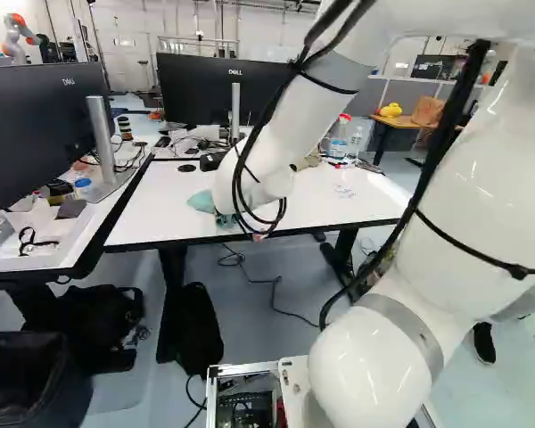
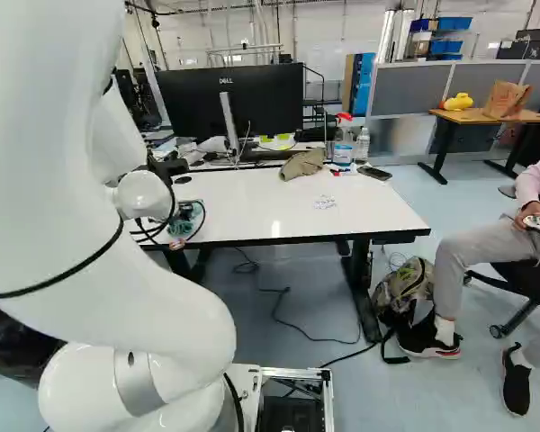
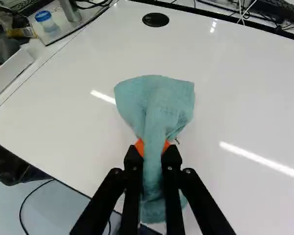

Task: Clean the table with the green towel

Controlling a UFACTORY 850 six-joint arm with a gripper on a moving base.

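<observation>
Gripper [image 3: 153,147] part-closed, pinching green towel [image 3: 157,100] | left of centre, left base view | risk: pressing hard, I could drag it loose (bunched grip) against the table [image 3: 240,107]

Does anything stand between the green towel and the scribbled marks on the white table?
Nothing visible does. The tool grips the green towel, and in the right base view only bare white table shows between it and the scribbled marks. The brown cloth lies farther back, off that line.
</observation>
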